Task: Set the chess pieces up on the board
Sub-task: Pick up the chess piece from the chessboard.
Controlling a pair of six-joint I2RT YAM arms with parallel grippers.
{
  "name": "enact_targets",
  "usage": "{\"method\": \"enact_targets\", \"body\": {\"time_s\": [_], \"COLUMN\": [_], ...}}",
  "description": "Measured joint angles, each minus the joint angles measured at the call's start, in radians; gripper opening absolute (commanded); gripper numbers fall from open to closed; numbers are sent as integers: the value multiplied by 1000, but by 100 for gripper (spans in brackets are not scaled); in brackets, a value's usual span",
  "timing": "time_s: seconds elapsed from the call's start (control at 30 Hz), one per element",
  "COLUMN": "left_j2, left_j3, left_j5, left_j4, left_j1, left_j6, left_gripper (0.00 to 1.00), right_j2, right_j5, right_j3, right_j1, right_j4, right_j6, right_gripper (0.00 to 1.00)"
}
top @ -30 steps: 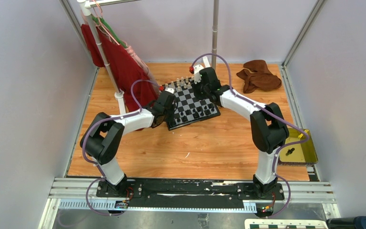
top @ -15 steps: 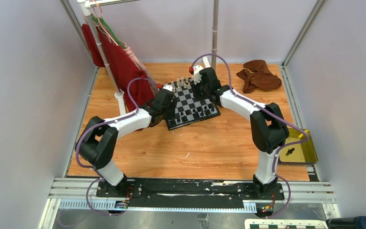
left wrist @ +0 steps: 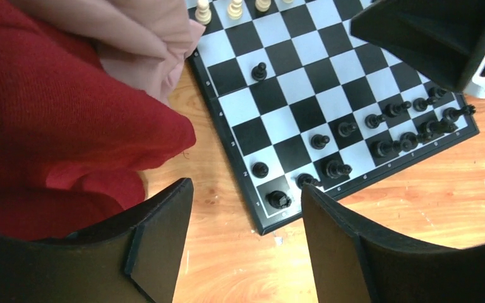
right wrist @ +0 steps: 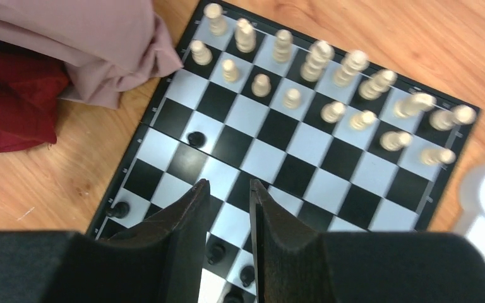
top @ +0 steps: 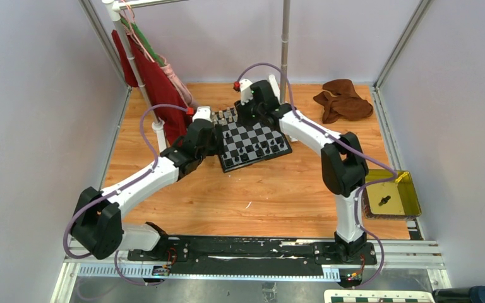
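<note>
The board point(top: 260, 136) lies at the back middle of the table. Cream chess pieces point(right wrist: 292, 98) fill its two far rows. Black chess pieces point(left wrist: 279, 199) stand along its near rows, some off their squares. One black pawn point(left wrist: 259, 71) stands alone further up the board. My left gripper point(top: 213, 136) hovers by the board's near-left corner. In the wrist view this gripper point(left wrist: 245, 184) is wide open and holds nothing. My right gripper point(top: 256, 107) hangs over the far half of the board. In its own view that gripper point(right wrist: 229, 184) shows a narrow gap with nothing in it.
A red cloth point(top: 158, 88) hangs from a rack at the back left. A pink cloth point(left wrist: 145, 44) hangs beside the board's left edge. A brown cloth point(top: 344, 101) sits at the back right. A yellow tray point(top: 410, 202) at the right edge holds one black piece point(top: 384, 201).
The left arm has drawn back and up, and its gripper has moved left toward the red cloth, which shifted left. The right gripper has moved left along the board's far edge.
</note>
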Motion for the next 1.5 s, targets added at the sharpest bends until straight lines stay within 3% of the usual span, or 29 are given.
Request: {"method": "enact_targets", "body": {"time_s": [0.17, 0.6, 1.5], "left_j2": [-50, -171, -203], "left_j3": [-57, -138, -183], "left_j5": [-11, -11, 26], "left_j4": [-18, -42, -51], "left_j1": [0, 0, 0], "left_j6": [-17, -28, 1], "left_gripper": [76, 77, 77], "right_j2": [75, 242, 327], "right_j5": [-18, -17, 10], "right_j3": [70, 198, 272], "right_j1": [45, 103, 104], "right_j4": [-30, -66, -71], "right_j6": [-3, -3, -15], "right_gripper": [33, 33, 32]}}
